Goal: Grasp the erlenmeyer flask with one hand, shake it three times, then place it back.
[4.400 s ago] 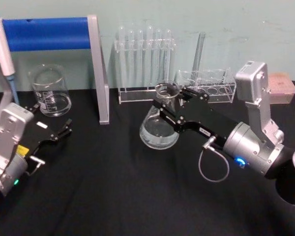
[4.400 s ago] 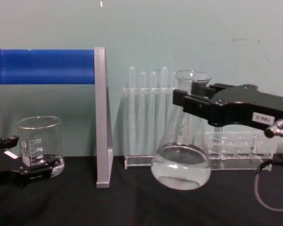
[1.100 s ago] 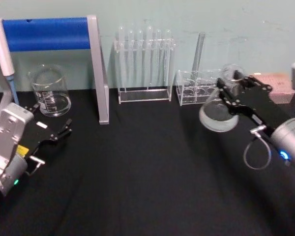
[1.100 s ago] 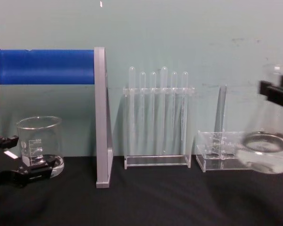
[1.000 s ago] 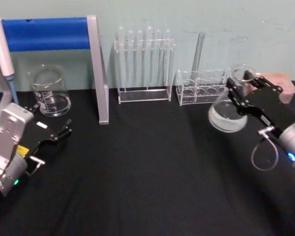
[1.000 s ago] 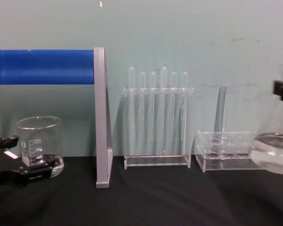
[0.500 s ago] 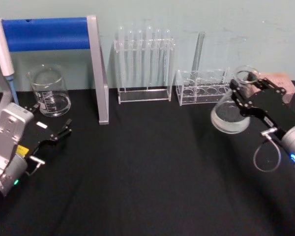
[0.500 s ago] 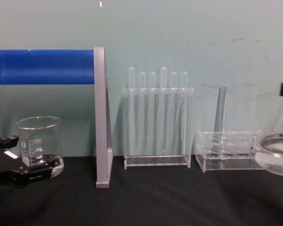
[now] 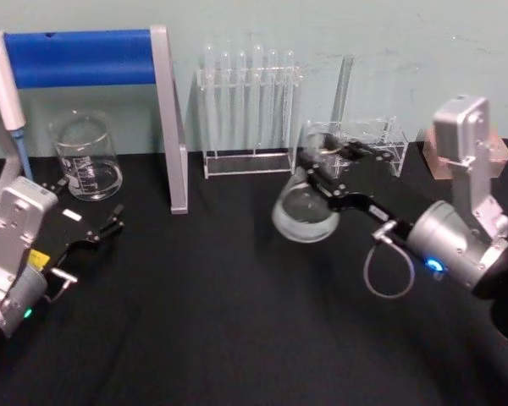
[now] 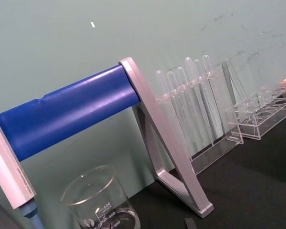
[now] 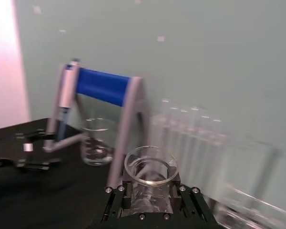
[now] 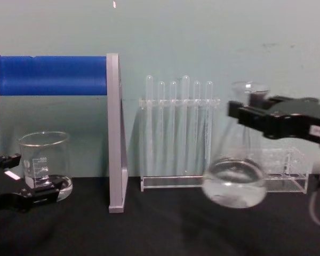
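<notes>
The erlenmeyer flask is clear glass with a little liquid in its wide base. It hangs tilted above the black table, right of centre. My right gripper, the hand, is shut on the flask's neck just under the flared rim. In the chest view the flask floats in front of the racks, and the right gripper comes in from the right. The right wrist view looks down on the flask's rim between the fingers. My left gripper rests open at the left, near the beaker.
A glass beaker stands at the back left beside a blue-bar stand with a pipette. A rack of test tubes and a low clear rack line the back wall. A pink box sits at the far right.
My right gripper has swung the flask left, from the right edge of the table toward the middle, still held off the surface. The left arm has not moved.
</notes>
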Action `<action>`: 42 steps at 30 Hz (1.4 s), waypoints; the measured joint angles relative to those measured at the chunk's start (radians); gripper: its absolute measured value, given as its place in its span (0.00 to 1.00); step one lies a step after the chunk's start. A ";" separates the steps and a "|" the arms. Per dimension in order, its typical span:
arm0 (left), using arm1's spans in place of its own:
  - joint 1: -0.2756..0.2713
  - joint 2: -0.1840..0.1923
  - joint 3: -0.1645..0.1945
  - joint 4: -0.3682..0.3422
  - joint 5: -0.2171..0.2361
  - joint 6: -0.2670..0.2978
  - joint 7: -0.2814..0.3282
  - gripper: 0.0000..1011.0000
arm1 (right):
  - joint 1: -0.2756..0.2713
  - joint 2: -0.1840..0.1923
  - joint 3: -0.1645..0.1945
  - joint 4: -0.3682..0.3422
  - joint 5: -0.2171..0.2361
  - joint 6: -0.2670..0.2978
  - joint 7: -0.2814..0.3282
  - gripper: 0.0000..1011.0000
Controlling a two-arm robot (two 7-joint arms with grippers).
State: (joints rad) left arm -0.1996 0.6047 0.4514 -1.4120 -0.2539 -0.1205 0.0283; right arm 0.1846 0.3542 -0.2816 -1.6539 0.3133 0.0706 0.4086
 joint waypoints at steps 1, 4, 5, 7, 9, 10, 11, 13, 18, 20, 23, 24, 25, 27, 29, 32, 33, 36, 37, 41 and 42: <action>0.000 0.000 0.000 0.000 0.000 0.000 0.000 0.99 | 0.007 -0.001 -0.009 0.006 0.005 -0.001 0.011 0.44; 0.000 0.000 0.000 0.000 0.000 0.000 0.000 0.99 | 0.032 -0.004 -0.038 0.032 0.027 -0.002 0.049 0.44; 0.000 0.000 0.000 0.000 0.000 0.000 0.000 0.99 | 0.037 -0.004 -0.045 0.037 0.031 -0.002 0.058 0.44; 0.000 0.000 0.000 0.000 0.000 0.000 0.000 0.99 | 0.050 -0.005 -0.059 0.053 0.043 -0.002 0.074 0.44; 0.000 0.000 0.000 0.000 0.000 0.000 0.000 0.99 | 0.056 -0.004 -0.065 0.060 0.049 -0.002 0.080 0.44; 0.000 0.000 0.000 0.000 0.000 0.000 0.000 0.99 | 0.059 -0.004 -0.068 0.063 0.052 -0.002 0.082 0.44; 0.000 0.000 0.000 0.000 0.000 0.000 0.000 0.99 | 0.061 -0.003 -0.071 0.066 0.055 -0.002 0.084 0.44; 0.000 0.000 0.000 0.000 0.000 0.000 0.000 0.99 | 0.067 0.000 -0.077 0.074 0.063 -0.002 0.086 0.44; 0.000 0.000 0.000 0.000 0.000 0.000 0.000 0.99 | 0.076 0.011 -0.088 0.085 0.077 -0.002 0.086 0.44; 0.000 0.000 0.000 0.000 0.000 0.000 0.000 0.99 | 0.079 0.014 -0.091 0.089 0.080 -0.005 0.088 0.44; 0.000 0.000 0.000 0.000 0.000 0.000 0.000 0.99 | 0.085 0.021 -0.099 0.099 0.090 -0.011 0.095 0.44; 0.000 0.000 0.000 0.000 0.000 0.000 0.000 0.99 | 0.088 0.025 -0.103 0.105 0.095 -0.017 0.101 0.44; 0.000 0.000 0.000 0.000 0.000 0.000 0.000 0.99 | 0.090 0.027 -0.105 0.108 0.097 -0.019 0.104 0.44; 0.000 0.000 0.000 0.000 0.000 0.000 0.000 0.99 | 0.095 0.031 -0.112 0.117 0.105 -0.025 0.112 0.44; 0.000 0.000 0.000 0.000 0.000 0.000 0.000 0.99 | 0.098 0.033 -0.117 0.124 0.109 -0.029 0.117 0.44; 0.000 0.000 0.000 0.000 0.000 0.000 0.000 0.99 | 0.105 0.038 -0.129 0.138 0.115 -0.037 0.126 0.44; 0.000 0.000 0.000 0.000 0.000 0.000 0.000 0.99 | 0.109 0.042 -0.135 0.145 0.117 -0.040 0.131 0.44; 0.000 0.000 0.000 0.000 0.000 0.000 0.000 0.99 | 0.116 0.045 -0.144 0.155 0.119 -0.045 0.139 0.44; 0.000 0.000 0.000 0.000 0.000 0.000 0.000 0.99 | 0.120 0.048 -0.152 0.164 0.122 -0.048 0.146 0.44; 0.000 0.000 0.000 0.000 0.000 0.000 0.000 0.99 | 0.131 0.055 -0.169 0.182 0.128 -0.055 0.161 0.44; 0.000 0.000 0.000 0.000 0.000 0.000 0.000 0.99 | 0.135 0.057 -0.176 0.188 0.131 -0.056 0.167 0.44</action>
State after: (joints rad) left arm -0.1995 0.6047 0.4514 -1.4120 -0.2539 -0.1205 0.0283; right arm 0.3200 0.4115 -0.4575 -1.4656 0.4439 0.0142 0.5753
